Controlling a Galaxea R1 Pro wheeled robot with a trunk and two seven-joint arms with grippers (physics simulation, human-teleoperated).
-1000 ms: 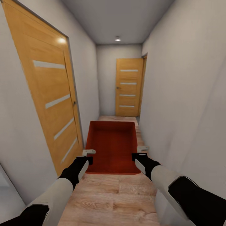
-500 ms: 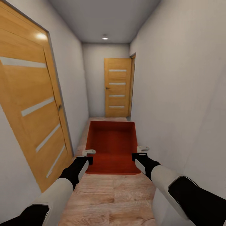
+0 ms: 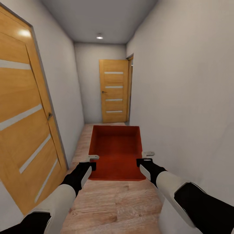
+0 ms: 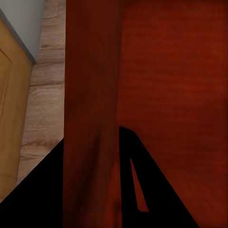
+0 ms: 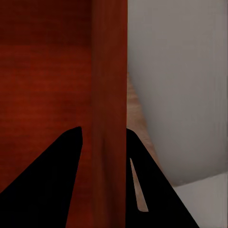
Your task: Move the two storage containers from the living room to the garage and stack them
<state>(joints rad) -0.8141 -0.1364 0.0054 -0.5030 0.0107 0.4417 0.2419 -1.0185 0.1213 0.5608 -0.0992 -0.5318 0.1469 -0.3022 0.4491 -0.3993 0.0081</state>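
I have both jaws clenched on the bin (image 3: 117, 152): my left gripper (image 3: 92, 162) pinches its left wall, my right gripper (image 3: 145, 158) its right wall. The bin hangs level above the wood floor (image 3: 113, 204) of a narrow hallway. A door (image 3: 22, 126) stands on my left, another door (image 3: 113, 91) at the far end.

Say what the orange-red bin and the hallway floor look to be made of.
The storage container: likely plastic, matte orange-red, with thin plain walls; each claw pinches one side wall, left claw and right claw. The hallway floor: light wood planks or laminate, with visible grain and seams. It is a render, so both are guesses.
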